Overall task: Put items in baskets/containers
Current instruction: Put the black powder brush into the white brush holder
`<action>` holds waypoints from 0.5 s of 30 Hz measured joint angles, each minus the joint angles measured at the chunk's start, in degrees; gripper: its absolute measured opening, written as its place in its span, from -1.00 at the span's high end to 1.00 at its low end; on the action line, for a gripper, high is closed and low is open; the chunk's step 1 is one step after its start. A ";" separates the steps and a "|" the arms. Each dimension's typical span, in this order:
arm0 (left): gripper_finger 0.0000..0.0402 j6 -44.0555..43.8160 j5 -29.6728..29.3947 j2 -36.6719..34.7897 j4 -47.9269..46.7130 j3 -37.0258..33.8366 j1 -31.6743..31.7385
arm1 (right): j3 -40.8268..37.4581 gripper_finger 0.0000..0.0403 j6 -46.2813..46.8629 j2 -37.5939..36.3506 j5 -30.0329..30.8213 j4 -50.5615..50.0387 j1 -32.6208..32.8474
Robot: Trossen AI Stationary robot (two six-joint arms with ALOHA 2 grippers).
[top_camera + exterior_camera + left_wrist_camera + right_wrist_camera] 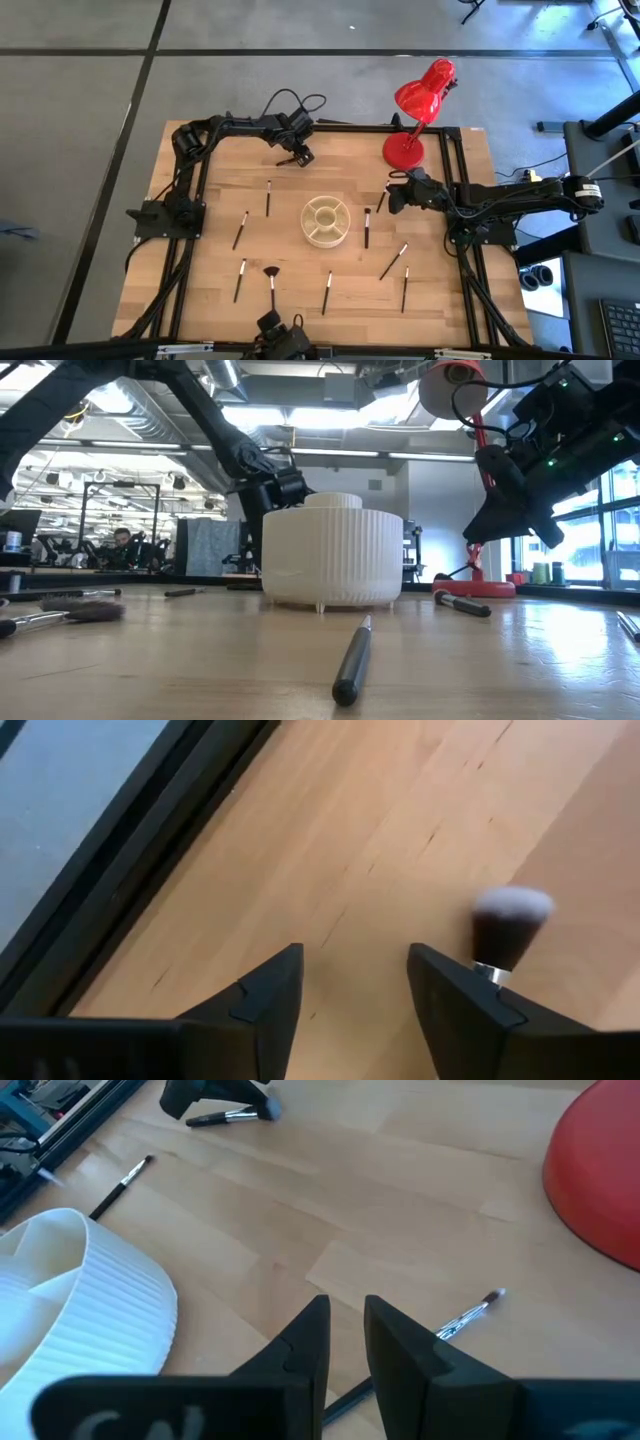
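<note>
Pale wood desk (pixel 210 300) with a dark frame, in a lit workshop over grey floor; a red lamp (pixel 404 150) stands at the far right corner. The cup (pixel 327 221) sits mid-desk, brushes (pixel 241 229) scattered around it. Left pincer (pixel 297 156), spread, hovers by the far edge over a brush; a skewed closure might flick it off. Right pincer (pixel 388 199), nearly closed and empty, could nudge the lamp.

Round cream ribbed cup (pixel 327 221) with inner compartments, upright mid-counter, thin dark makeup brushes (pixel 367 228) scattered flat around it, fan-headed brush (pixel 271 280) toward the near edge
</note>
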 joint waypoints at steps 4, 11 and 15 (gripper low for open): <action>0.16 2.02 -0.27 -0.83 -0.94 -0.10 0.10 | -0.01 0.67 0.00 0.00 0.00 0.00 0.00; 0.13 4.27 -0.03 -7.00 -1.55 -0.11 0.22 | -0.01 0.67 0.22 0.00 -0.26 0.01 0.00; 0.07 4.51 2.83 -8.64 -1.52 -0.02 -0.55 | -0.01 0.67 0.22 0.00 -0.55 0.02 0.00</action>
